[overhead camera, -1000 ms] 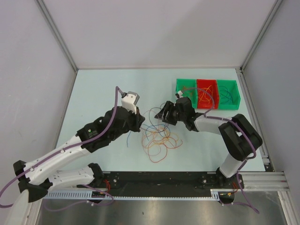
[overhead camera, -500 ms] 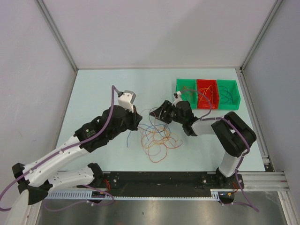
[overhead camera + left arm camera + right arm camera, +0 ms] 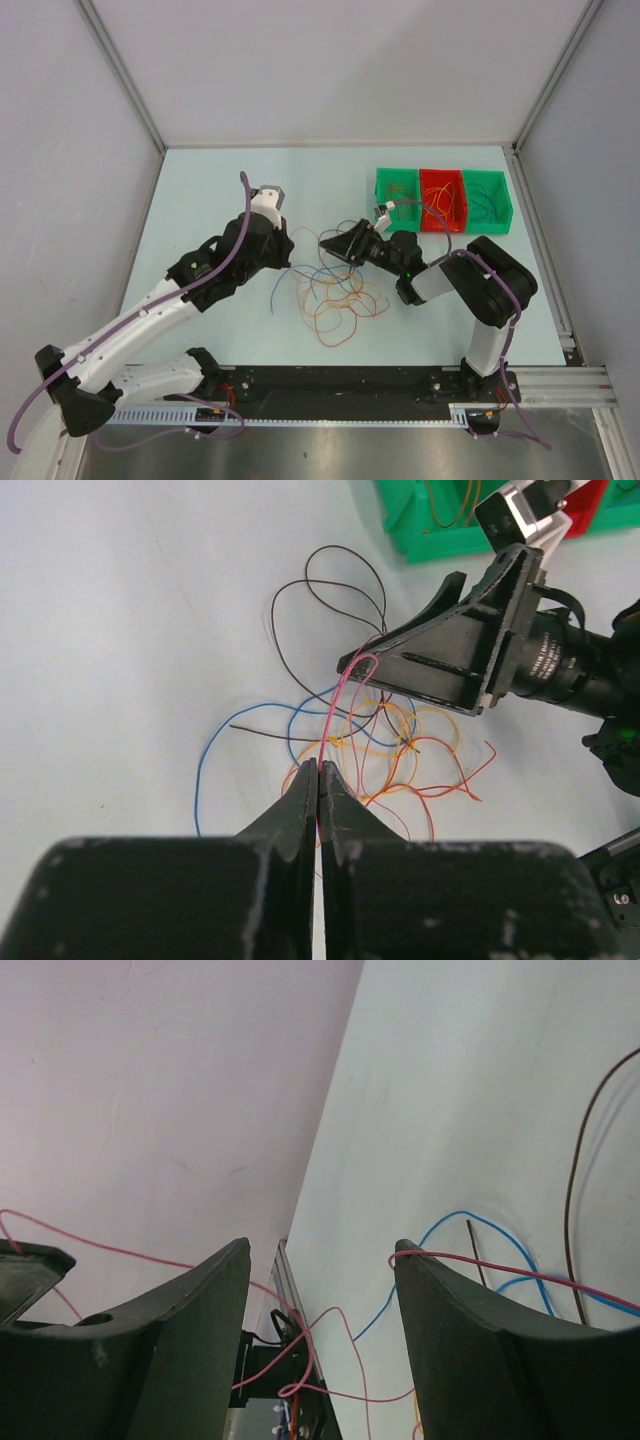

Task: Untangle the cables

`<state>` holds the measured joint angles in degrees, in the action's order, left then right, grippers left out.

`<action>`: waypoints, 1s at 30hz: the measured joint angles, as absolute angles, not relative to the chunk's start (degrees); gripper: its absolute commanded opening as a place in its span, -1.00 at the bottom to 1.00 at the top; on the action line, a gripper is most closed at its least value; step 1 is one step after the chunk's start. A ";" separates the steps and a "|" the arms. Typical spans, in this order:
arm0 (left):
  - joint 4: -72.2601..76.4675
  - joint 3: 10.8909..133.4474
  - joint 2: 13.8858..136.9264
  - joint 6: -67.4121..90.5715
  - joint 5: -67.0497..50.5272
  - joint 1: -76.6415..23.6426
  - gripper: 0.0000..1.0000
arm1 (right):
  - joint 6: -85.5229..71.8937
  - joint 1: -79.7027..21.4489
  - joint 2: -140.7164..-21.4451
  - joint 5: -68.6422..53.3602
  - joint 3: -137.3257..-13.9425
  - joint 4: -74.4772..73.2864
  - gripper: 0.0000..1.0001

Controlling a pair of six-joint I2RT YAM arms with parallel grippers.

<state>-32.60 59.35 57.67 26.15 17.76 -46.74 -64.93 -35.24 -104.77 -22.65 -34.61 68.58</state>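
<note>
You have 2 arms. The left arm [image 3: 150,320] has white links with black joints and a small green light; the right arm [image 3: 495,290] also has white links with black joints. A thick purple cable [image 3: 235,225] runs along each. Your left hand [image 3: 318,768] has scuffed matte black fingers; the right hand [image 3: 320,1250] has the same black fingers.

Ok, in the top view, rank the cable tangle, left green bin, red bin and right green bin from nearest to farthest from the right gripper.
1. Cable tangle, just on the near side of the right gripper.
2. Left green bin, beyond it to the right.
3. Red bin, middle of the row.
4. Right green bin, far right end.
</note>
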 measured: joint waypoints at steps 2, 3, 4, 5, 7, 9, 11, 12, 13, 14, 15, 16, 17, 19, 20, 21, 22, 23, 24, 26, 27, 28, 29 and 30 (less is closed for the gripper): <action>-32.67 59.35 58.19 26.15 17.67 -46.30 -0.99 | -64.95 -35.27 -104.77 -23.27 -34.59 69.80 0.27; -32.64 59.35 58.41 26.15 17.63 -46.11 -0.99 | -64.93 -35.27 -104.75 -23.42 -34.57 70.22 0.28; -32.62 59.37 58.67 26.15 17.54 -45.84 -0.99 | -64.93 -35.27 -104.68 -23.59 -34.50 70.41 0.27; -32.58 59.37 58.98 26.15 17.34 -45.52 -0.99 | -64.90 -35.27 -104.60 -23.73 -34.50 70.50 0.27; -32.32 59.37 59.61 26.15 16.84 -44.80 -0.99 | -64.84 -35.29 -104.36 -24.08 -34.50 70.61 0.27; -32.01 59.37 60.18 26.13 16.16 -44.16 -0.99 | -64.66 -35.31 -104.01 -24.45 -34.50 70.59 0.26; -31.66 59.37 60.84 26.13 15.73 -43.75 -0.99 | -64.51 -35.33 -103.63 -24.56 -34.48 70.61 0.27; -31.55 59.37 61.19 26.13 15.51 -43.59 -0.99 | -64.47 -35.35 -103.48 -24.69 -34.48 70.61 0.27; -31.38 59.37 61.54 26.11 15.14 -43.44 -0.99 | -64.47 -35.40 -103.33 -24.73 -34.46 70.63 0.27; -31.24 59.40 61.89 26.11 14.74 -43.27 -0.99 | -64.45 -35.42 -103.15 -24.82 -34.37 70.72 0.27; -31.18 59.40 62.22 26.11 14.57 -43.11 -0.99 | -64.45 -35.42 -103.07 -24.91 -34.22 70.94 0.26; -31.07 59.40 62.54 26.13 14.28 -42.89 -0.99 | -64.45 -35.42 -103.02 -24.97 -34.15 71.09 0.26; -30.94 59.40 62.85 26.11 14.13 -42.68 -0.99 | -64.45 -35.46 -102.96 -24.99 -34.06 71.11 0.26; -30.92 59.44 63.37 26.13 13.56 -42.30 -0.99 | -64.45 -35.46 -102.85 -25.15 -33.98 71.33 0.26; -30.89 59.48 63.64 26.11 13.21 -42.04 -0.99 | -64.40 -35.46 -102.78 -25.21 -33.95 71.46 0.25; -30.81 59.48 63.90 26.13 13.06 -41.78 -0.99 | -64.38 -35.46 -102.69 -25.36 -33.93 71.50 0.26; -30.68 59.48 64.16 26.11 12.86 -41.50 -0.99 | -64.36 -35.46 -102.61 -25.39 -33.89 71.55 0.26; -30.57 59.51 64.47 26.11 12.75 -41.19 -0.99 | -64.29 -35.46 -102.54 -25.52 -33.82 71.66 0.26; -30.57 59.59 64.79 26.11 12.60 -40.88 -0.99 | -64.25 -35.46 -102.52 -25.58 -33.80 71.72 0.26; -30.48 59.79 65.36 26.06 12.08 -40.38 -1.00 | -64.23 -35.46 -102.52 -25.80 -33.76 71.90 0.26; -30.41 59.83 65.63 26.06 11.79 -40.21 -0.99 | -64.23 -35.46 -102.52 -25.85 -33.74 71.90 0.26; -30.30 59.83 65.80 26.06 11.60 -40.07 -0.99 | -64.25 -35.46 -102.52 -25.93 -33.74 71.92 0.26; -30.24 59.83 65.95 26.04 11.42 -39.99 -0.99 | -64.25 -35.46 -102.52 -25.98 -33.74 71.99 0.26; -30.11 59.83 66.06 26.04 11.31 -39.92 -0.99 | -64.31 -35.46 -102.52 -26.00 -33.74 72.12 0.26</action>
